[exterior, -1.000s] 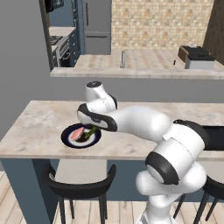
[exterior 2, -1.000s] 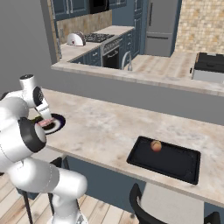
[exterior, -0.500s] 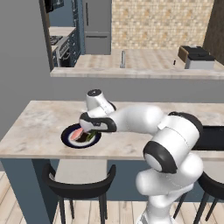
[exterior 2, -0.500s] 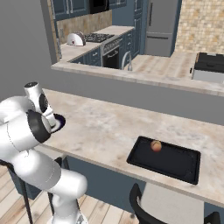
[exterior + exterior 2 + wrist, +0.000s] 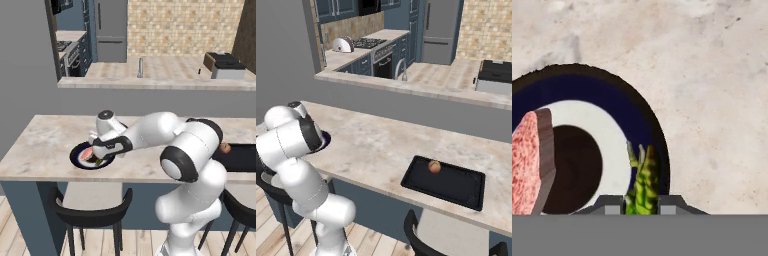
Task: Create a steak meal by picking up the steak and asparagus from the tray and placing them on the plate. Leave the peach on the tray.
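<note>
The hand view looks close onto the plate (image 5: 587, 95): the steak (image 5: 529, 165) lies over its left side, cut off by the picture's edge, and the asparagus (image 5: 643, 187) pokes up between the two finger tips over the plate's navy rim. The left base view shows the plate (image 5: 80, 150) on the marble counter (image 5: 45, 145) with the gripper (image 5: 100, 159) low over it, and only a sliver of the tray (image 5: 245, 157) and peach (image 5: 225, 147) behind the arm. The right base view gives the whole black tray (image 5: 456, 187) with the peach (image 5: 434, 166) on it, well apart from the plate, which the arm mostly hides. The pincer is pressed together, pinching the asparagus
</note>
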You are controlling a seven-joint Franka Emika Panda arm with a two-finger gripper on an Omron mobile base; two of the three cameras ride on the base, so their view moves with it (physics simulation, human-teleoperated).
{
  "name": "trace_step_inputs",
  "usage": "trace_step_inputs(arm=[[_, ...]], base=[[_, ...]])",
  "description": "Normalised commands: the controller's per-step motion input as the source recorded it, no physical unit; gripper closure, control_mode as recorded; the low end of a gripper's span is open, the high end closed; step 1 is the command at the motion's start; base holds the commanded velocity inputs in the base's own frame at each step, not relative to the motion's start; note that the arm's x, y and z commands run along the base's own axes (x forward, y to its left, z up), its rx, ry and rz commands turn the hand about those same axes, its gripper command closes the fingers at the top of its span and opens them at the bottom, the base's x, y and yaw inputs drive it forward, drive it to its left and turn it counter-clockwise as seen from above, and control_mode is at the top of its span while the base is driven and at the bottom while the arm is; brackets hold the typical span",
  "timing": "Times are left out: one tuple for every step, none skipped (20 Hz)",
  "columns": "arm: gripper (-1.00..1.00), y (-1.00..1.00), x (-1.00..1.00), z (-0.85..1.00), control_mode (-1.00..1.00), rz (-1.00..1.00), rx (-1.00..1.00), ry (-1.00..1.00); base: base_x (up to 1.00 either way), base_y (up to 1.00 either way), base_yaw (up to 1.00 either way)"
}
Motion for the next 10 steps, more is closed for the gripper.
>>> trace_step_inputs(arm=[[1.00,0.23,0.26,-0.23,-1.00,0.00,0.00,0.00],[1.00,0.19,0.27,-0.19,-1.00,0.00,0.00,0.00],[1.00,0.14,0.27,-0.20,-1.00,0.00,0.00,0.00],[1.00,0.08,0.29,-0.18,-1.00,0.00,0.00,0.00],[1.00,0.00,0.32,-0.15,-1.00,0.00,0.00,0.00],[1.00,0.00,0.34,-0.14,-1.00,0.00,0.00,0.00],[1.00,0.00,0.36,-0.12,-1.00,0.00,0.00,0.00],[1.00,0.00,0.35,-0.12,-1.00,0.00,0.00,0.00],[1.00,0.01,0.36,-0.11,-1.00,0.00,0.00,0.00],[1.00,0.04,0.36,-0.13,-1.00,0.00,0.00,0.00]], base=[[0.00,0.00,0.00],[0.00,0.00,0.00],[0.00,0.00,0.00],[0.00,0.00,0.00],[0.00,0.00,0.00],[0.00,0.00,0.00],[0.00,0.00,0.00],[0.00,0.00,0.00],[0.00,0.00,0.00],[0.00,0.00,0.00]])
